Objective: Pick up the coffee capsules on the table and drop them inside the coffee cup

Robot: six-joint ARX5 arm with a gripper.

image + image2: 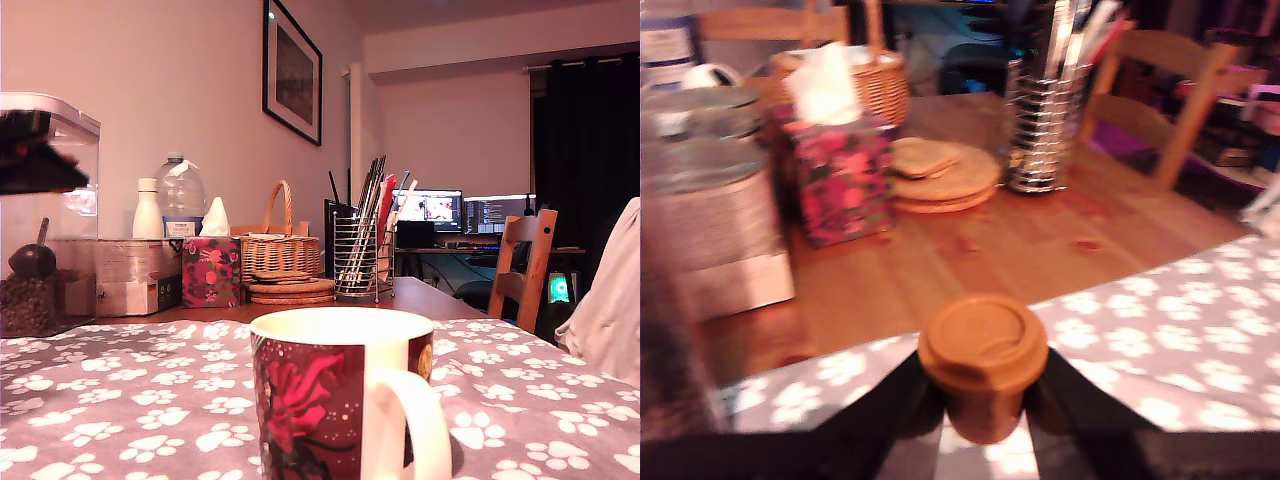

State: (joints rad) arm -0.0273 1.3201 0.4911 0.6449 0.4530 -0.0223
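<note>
1. Exterior view, lower centre of frame: 1 coffee cup [345,395] stands upright on the table [120,400], nearest the camera. Outside dark red with a pink rose, inside and handle white; the handle faces the camera, toward the exterior view's right. The bottom of the interior is not visible from this low angle.
2. The table carries a grey cloth printed with white paw prints; bare wood shows beyond the cloth's far edge in both views.
3. Wrist view, lower centre of frame: the gripper [983,400] is closed on 1 coffee capsule [983,360]. The 2 black fingers [890,415] press the tapered copper-brown body from either side, and the wide flat rim faces the camera. The capsule is clear of the cloth, seen above its edge. The picture is blurred.
4. Exterior view, upper left of frame: a dark blurred shape, part of the arm [35,155], sits well above table level, well apart from the cup.
5. Middle distance on the bare wood: a floral tissue box [211,270], a stack of round coasters [291,291], a wicker basket [278,250] and a wire mesh holder [362,262] full of pens.
6. Exterior view, left edge: a clear container [45,240] holding coffee beans and 1 dark scoop [33,258].
7. Far background: 1 wooden chair [522,265], 2 lit monitors [428,208] and a framed picture [292,72] on the wall.
</note>
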